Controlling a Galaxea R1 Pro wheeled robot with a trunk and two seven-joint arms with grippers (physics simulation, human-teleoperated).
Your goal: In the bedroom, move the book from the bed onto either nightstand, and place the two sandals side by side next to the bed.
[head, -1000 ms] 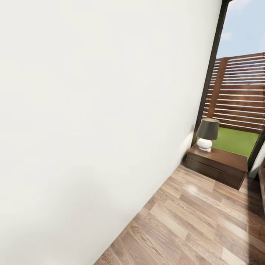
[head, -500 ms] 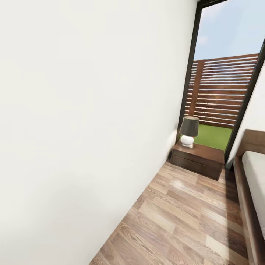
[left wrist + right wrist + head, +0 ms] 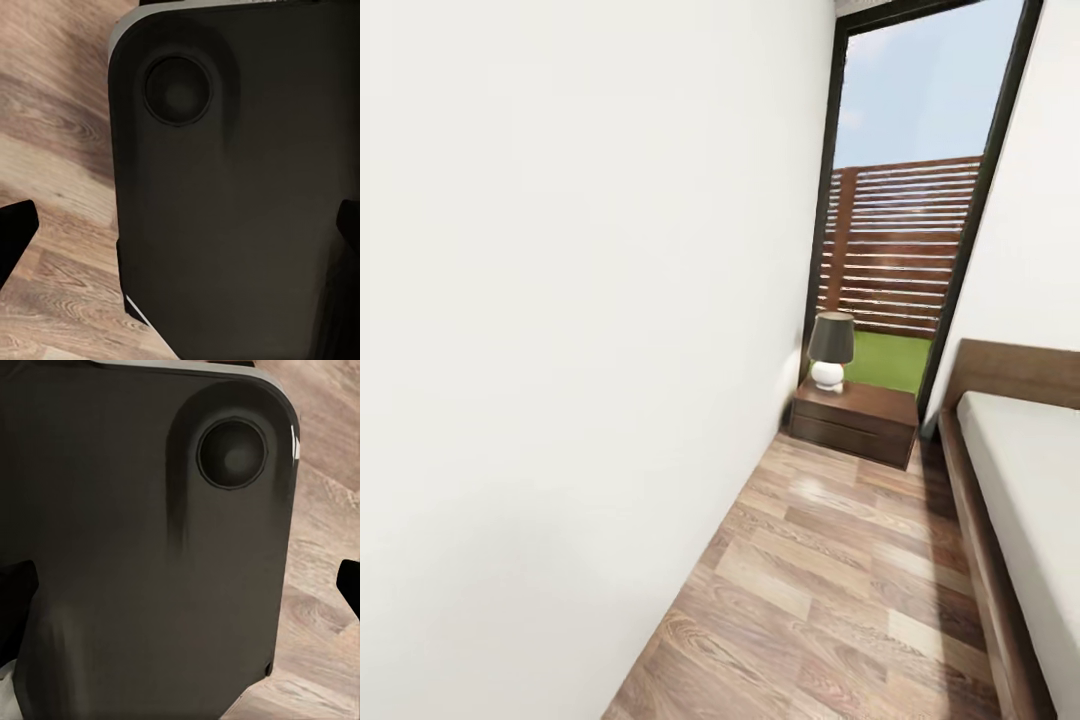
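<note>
In the head view a dark brown nightstand with two drawer fronts stands in the far corner, beside the tall window. To the right lies the bed, with a dark wooden frame, a headboard and a pale grey mattress. A strip of wood-plank floor runs between the wall and the bed. The book and the sandals are out of view. My left gripper is open, its dark fingertips far apart at the picture's edges. My right gripper is open in the same way. Both hang over my own dark base.
A white wall stands close along my left side. A lamp with a dark shade and white base sits on the nightstand. Through the dark-framed window I see a slatted fence and grass. My black base sits above the floor planks.
The head camera has swung to the right. The nightstand and window now sit nearer the picture's middle, and much more of the bed shows at the right.
</note>
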